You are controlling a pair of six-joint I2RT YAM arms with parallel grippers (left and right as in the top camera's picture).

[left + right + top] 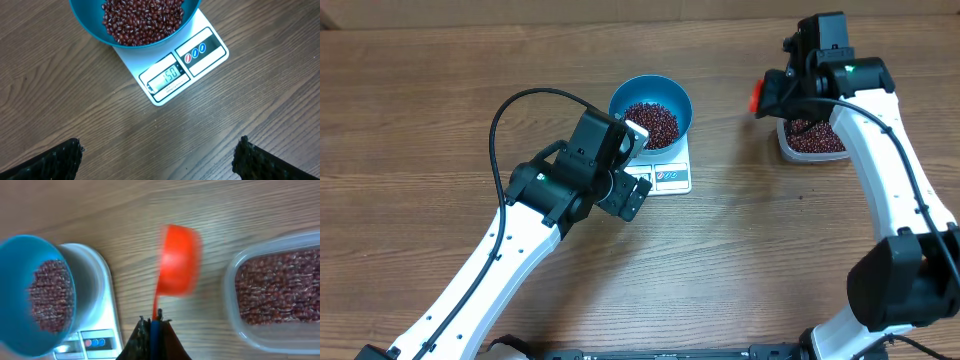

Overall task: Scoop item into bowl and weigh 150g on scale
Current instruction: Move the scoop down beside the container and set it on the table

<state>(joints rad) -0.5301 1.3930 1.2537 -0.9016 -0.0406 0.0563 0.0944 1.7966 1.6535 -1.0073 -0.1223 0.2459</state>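
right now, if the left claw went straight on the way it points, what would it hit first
Most likely bare table just short of the scale; nothing lies between the open left claw and it. Depth is unclear.

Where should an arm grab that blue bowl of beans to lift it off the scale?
Likely the bowl by its rim, coming straight down: one finger inside above the beans, one outside. Its sides are round and smooth, as wide as the scale, so squeezing across it would probably slip. The open left pincer is nearest.
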